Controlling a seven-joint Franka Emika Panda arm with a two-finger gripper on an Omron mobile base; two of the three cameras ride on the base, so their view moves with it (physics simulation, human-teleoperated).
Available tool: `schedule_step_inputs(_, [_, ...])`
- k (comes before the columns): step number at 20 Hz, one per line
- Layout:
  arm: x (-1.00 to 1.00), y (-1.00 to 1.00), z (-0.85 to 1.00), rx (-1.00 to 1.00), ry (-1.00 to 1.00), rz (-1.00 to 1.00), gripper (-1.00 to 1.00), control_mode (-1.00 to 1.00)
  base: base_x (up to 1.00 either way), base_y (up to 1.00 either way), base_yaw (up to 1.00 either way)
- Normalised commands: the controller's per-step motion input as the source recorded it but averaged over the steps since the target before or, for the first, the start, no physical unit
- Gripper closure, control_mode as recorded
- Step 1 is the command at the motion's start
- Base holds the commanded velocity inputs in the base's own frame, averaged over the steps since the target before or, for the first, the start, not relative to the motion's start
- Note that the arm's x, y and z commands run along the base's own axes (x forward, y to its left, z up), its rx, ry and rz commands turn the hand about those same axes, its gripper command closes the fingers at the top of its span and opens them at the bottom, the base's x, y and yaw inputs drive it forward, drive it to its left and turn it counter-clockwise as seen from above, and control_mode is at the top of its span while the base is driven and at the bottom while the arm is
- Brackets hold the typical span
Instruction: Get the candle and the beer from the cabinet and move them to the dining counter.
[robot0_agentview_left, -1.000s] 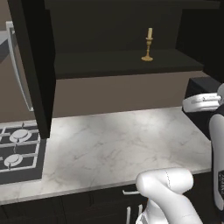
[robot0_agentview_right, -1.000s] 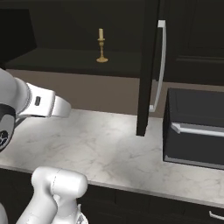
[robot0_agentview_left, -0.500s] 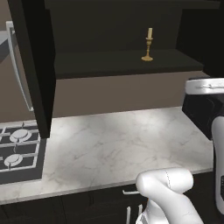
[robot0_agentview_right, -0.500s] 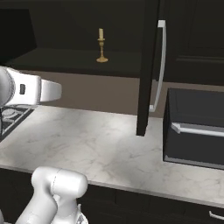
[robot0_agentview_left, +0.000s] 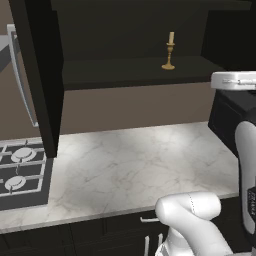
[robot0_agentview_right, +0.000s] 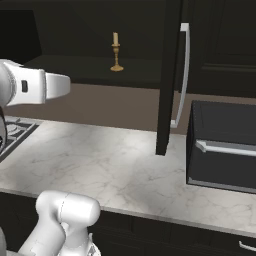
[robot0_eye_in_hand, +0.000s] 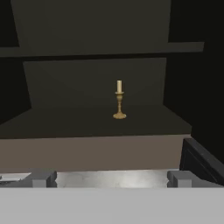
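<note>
1. The cabinet (robot0_agentview_left: 35, 75) stands with both doors swung open; long silver bar handles show on the door at the left of the left base view and on the door at the right of the right base view.
2. The candle (robot0_eye_in_hand: 119, 99) stands upright on the cabinet's lower shelf, alone on that shelf as far as can be seen. It also appears toward the right of the shelf in the left base view (robot0_agentview_left: 170, 51) and in the right base view (robot0_agentview_right: 116, 52).
3. The end effector (robot0_eye_in_hand: 111, 178) is spread wide, nothing between its fingertips (robot0_eye_in_hand: 42, 178). It faces the candle from well short of the shelf.
4. Beneath the cabinet lies a marble worktop (robot0_agentview_left: 135, 165), bare in its middle.
5. A gas hob (robot0_agentview_left: 20, 172) is set into the worktop at its left end.
6. A dark box-shaped appliance (robot0_agentview_right: 222, 150) with a silver bar handle sits at the worktop's right end.
</note>
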Motion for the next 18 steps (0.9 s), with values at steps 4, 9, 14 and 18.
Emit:
schedule_step_inputs(4, [0.51,0.00,0.00,0.00,0.00,-0.03,-1.00,-1.00,0.00,0.00,0.00])
schedule_step_inputs(9, [0.32,-0.02,0.00,0.00,-0.08,0.00,-1.00,-1.00,0.00,0.00,0.00])
schedule_step_inputs(14, [0.19,-0.03,-0.01,0.00,-0.11,0.00,-1.00,-1.00,0.00,0.00,0.00])
schedule_step_inputs(18, [0.23,0.00,0.00,0.00,-0.11,0.00,-1.00,-1.00,0.00,0.00,0.00])
